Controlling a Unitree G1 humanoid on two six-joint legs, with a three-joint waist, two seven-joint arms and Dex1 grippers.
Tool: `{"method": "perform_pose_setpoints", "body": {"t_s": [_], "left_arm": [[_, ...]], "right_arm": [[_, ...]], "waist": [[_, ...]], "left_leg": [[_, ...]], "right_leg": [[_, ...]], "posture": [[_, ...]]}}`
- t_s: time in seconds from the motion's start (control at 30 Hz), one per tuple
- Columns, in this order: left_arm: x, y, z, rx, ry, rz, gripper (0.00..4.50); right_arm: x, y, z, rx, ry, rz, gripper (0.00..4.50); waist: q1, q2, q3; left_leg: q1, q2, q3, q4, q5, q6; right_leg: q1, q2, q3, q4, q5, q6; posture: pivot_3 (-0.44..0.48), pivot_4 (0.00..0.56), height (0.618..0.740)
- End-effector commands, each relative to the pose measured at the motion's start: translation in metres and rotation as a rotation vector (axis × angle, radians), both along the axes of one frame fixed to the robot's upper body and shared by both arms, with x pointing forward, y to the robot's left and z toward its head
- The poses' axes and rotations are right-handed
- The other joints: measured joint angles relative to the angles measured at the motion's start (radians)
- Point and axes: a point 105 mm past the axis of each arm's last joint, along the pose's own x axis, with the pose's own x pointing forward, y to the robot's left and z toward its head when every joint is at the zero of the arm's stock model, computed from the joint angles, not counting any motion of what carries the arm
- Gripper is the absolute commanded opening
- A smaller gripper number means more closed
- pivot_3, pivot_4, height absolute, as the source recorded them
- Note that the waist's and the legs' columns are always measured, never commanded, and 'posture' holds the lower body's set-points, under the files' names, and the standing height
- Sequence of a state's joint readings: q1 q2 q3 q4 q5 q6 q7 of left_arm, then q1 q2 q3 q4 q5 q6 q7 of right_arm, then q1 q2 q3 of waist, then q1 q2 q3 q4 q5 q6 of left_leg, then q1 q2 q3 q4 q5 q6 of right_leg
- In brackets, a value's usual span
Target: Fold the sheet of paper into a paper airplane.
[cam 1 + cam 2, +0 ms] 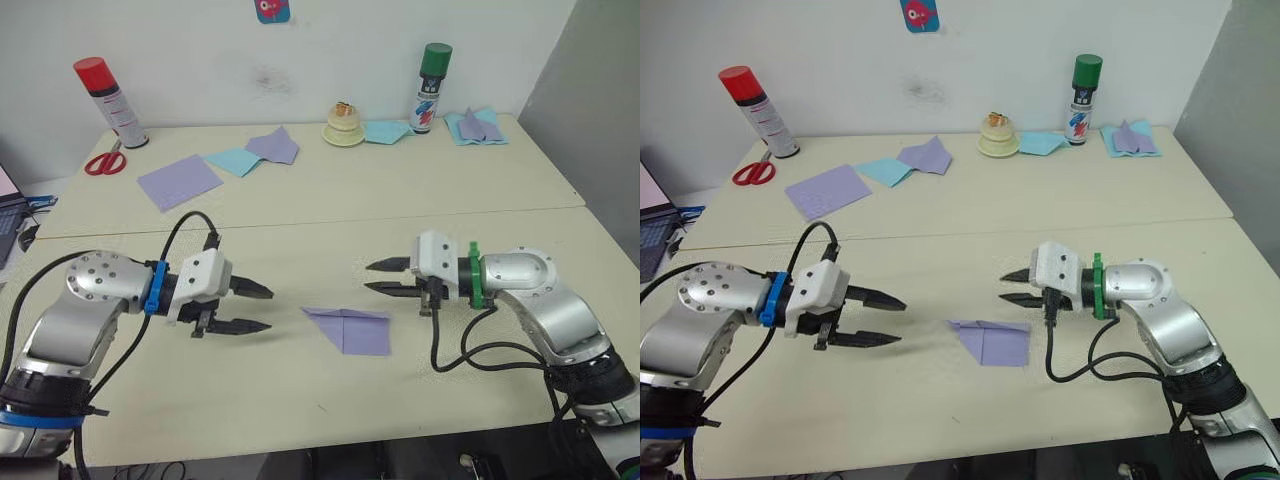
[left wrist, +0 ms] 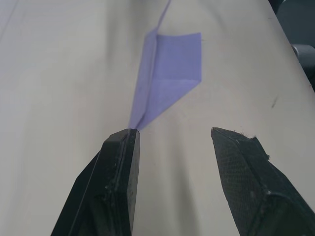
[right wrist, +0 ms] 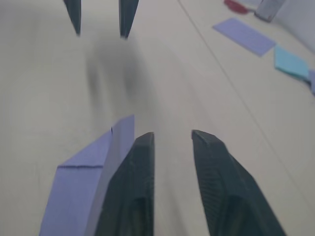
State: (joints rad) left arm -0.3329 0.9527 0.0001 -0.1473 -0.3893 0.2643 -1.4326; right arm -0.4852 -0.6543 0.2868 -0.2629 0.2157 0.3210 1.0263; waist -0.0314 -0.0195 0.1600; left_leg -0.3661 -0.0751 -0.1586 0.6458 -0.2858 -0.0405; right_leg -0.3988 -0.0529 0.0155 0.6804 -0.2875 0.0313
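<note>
The lavender sheet of paper [image 1: 352, 328] lies flat on the table between my two grippers, folded into a pointed wedge with layered creases; its point faces left [image 2: 170, 73]. My left gripper [image 1: 262, 308] hovers to the left of the point, open, nothing between its fingers. My right gripper [image 1: 376, 277] hovers just above and right of the paper's far right corner [image 3: 93, 162], open and holding nothing. Neither gripper touches the paper.
At the back stand a red-capped spray can [image 1: 110, 102], red scissors [image 1: 104, 161], a smooth lavender square [image 1: 179, 181], light-blue and lavender sheets [image 1: 255, 153], a small cream dish [image 1: 343, 126], a green-capped can [image 1: 431, 88] and more folded papers [image 1: 476, 127]. A table seam [image 1: 320, 222] crosses the middle.
</note>
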Motion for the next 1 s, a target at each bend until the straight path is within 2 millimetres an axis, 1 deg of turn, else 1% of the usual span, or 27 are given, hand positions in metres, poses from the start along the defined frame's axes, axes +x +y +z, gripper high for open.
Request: {"method": "perform_pose_setpoints", "body": {"t_s": [0.03,0.13,0.27,0.47,0.57,0.63,0.77,0.87,0.93,1.0], "left_arm": [[-0.006,-0.003,0.008,0.019,0.027,-0.026,2.61],[-0.009,-0.006,0.007,0.031,0.060,-0.040,2.61],[-0.008,-0.016,0.007,0.012,0.063,-0.056,2.61],[-0.006,-0.022,0.006,-0.003,0.070,-0.076,2.61],[-0.003,-0.031,-0.002,-0.007,0.046,-0.093,2.61],[0.005,-0.036,-0.012,0.011,0.029,-0.060,2.61],[0.016,-0.052,-0.026,-0.039,0.004,-0.040,2.61],[0.018,-0.055,-0.042,-0.010,-0.026,-0.087,2.00],[0.020,-0.055,-0.050,0.000,-0.044,-0.106,1.38],[0.027,-0.059,-0.058,-0.001,-0.074,-0.101,0.75]], "right_arm": [[-0.005,0.006,-0.004,-0.023,-0.003,0.031,0.04],[-0.009,0.010,-0.016,-0.050,0.026,0.050,0.04],[-0.021,0.019,-0.035,-0.074,0.077,0.092,0.04],[-0.028,0.023,-0.052,-0.101,0.116,0.108,0.04],[-0.027,0.024,-0.063,-0.115,0.134,0.093,0.04],[-0.026,0.023,-0.070,-0.124,0.147,0.083,0.04],[-0.025,0.022,-0.080,-0.142,0.156,0.073,0.04],[-0.026,0.021,-0.082,-0.143,0.159,0.072,0.00],[-0.026,0.021,-0.083,-0.142,0.160,0.070,0.00],[-0.027,0.022,-0.083,-0.143,0.161,0.070,0.00]], "waist": [[-0.001,0.000,0.000],[-0.003,0.000,0.000],[-0.001,0.000,0.000],[-0.001,0.000,0.000],[0.000,0.000,0.000],[0.000,0.000,0.000],[0.001,0.000,0.000],[-0.001,0.000,0.000],[-0.001,0.000,0.000],[0.002,0.000,0.000]], "left_leg": [[0.000,0.000,0.000,0.000,0.000,0.000],[0.000,0.000,0.001,0.000,0.000,0.000],[0.000,0.000,0.000,0.000,0.000,0.000],[0.000,0.000,0.000,0.000,0.000,0.000],[0.000,0.000,0.000,0.000,0.000,0.000],[0.000,0.000,0.000,0.000,0.000,0.000],[0.000,0.000,0.000,0.001,0.000,-0.001],[0.000,0.000,0.000,0.001,0.002,-0.004],[0.000,0.000,0.000,0.000,0.002,-0.004],[0.000,0.000,0.000,0.001,0.002,-0.004]], "right_leg": [[0.000,0.000,0.000,0.000,0.000,0.000],[-0.001,0.000,0.000,0.000,0.000,0.000],[0.000,0.000,0.000,0.000,0.000,0.000],[0.000,0.000,0.000,0.000,0.000,0.000],[0.000,0.000,0.000,0.000,0.000,0.000],[0.000,0.000,0.000,0.000,0.000,0.000],[0.000,0.000,0.000,0.001,0.000,0.000],[0.000,0.000,0.000,0.000,0.000,0.000],[0.000,0.000,0.000,0.000,0.000,0.000],[0.000,0.000,0.000,0.000,0.000,0.000]], "posture": [[0.000,0.150,0.740],[0.000,0.150,0.740],[0.000,0.150,0.740],[0.000,0.150,0.740],[0.000,0.150,0.740],[0.000,0.150,0.740],[0.000,0.150,0.740],[0.000,0.150,0.740],[0.000,0.150,0.740],[0.000,0.150,0.740]]}}
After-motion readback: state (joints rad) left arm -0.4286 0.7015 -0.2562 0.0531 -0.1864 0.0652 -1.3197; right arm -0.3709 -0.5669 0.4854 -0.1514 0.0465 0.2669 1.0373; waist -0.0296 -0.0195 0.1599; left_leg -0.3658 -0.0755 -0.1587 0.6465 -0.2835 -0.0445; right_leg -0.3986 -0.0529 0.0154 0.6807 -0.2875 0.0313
